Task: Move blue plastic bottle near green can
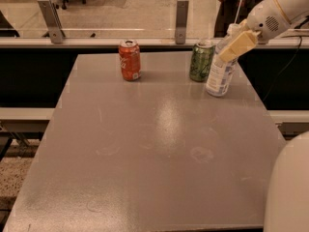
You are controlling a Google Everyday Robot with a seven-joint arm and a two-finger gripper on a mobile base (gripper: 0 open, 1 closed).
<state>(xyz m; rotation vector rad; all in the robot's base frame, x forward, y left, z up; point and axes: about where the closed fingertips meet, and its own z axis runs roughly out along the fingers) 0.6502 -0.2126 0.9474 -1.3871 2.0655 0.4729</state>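
Item 1: grey table (159, 144). We log it as the surface that carries every item below.

Item 2: blue plastic bottle (218, 79). It is a clear bottle with a white-and-blue label. It stands at about 1 o'clock from the table's centre, base on the top, leaning slightly.

Item 3: green can (201, 61). It stands upright, and the bottle is just beside it at its 4 o'clock. We cannot tell whether the two touch.

Item 4: red-orange can (130, 60). It stands upright at 11 o'clock from the centre, well apart from the green can, at its 9 o'clock.

Item 5: gripper (226, 52). It reaches in from 2 o'clock on a white arm (285, 6) and sits at the bottle's upper part. One cream finger (237, 44) lies across the bottle's front. The other is hidden behind, and we record the pair as opening around the bottle.

Item 6: white rounded body (289, 187) at the 5 o'clock corner.
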